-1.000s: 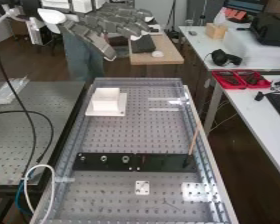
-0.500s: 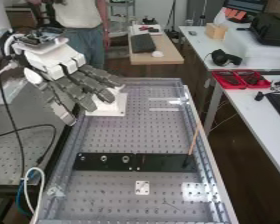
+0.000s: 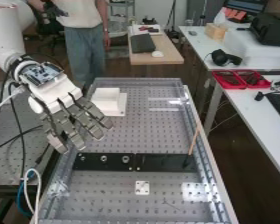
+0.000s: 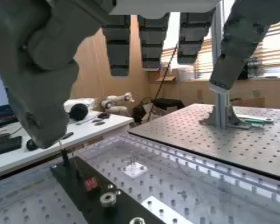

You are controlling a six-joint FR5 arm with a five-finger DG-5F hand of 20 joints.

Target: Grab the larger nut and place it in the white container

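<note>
In the high view the hand (image 3: pixel 76 121) is over the bench's left side, its fingers relaxed and pointing down toward the bar, clear of the parts. The larger nut (image 3: pixel 104 158) stands on the flat black bar (image 3: pixel 160 162), between the smaller nut (image 3: pixel 82 157) and the bearing (image 3: pixel 125 159). The white container (image 3: pixel 106 100) is farther back, just beyond the fingers. In the wrist view the hand (image 4: pixel 152 46) has its fingers hanging loosely and its thumb apart, with nothing held; below are the bearing (image 4: pixel 108 200) and the larger nut (image 4: pixel 137 220).
A thin wooden stick (image 3: pixel 194 141) rises from the bar's right part. A small white plate (image 3: pixel 142 187) lies in front of the bar. Cables (image 3: pixel 32 192) run along the bench's left edge, and red trays (image 3: pixel 240 79) are on the right-hand table.
The hand has come down from the top of the high view, past the white container, to nearer the bar. The parts on the bar and the container have stayed put.
</note>
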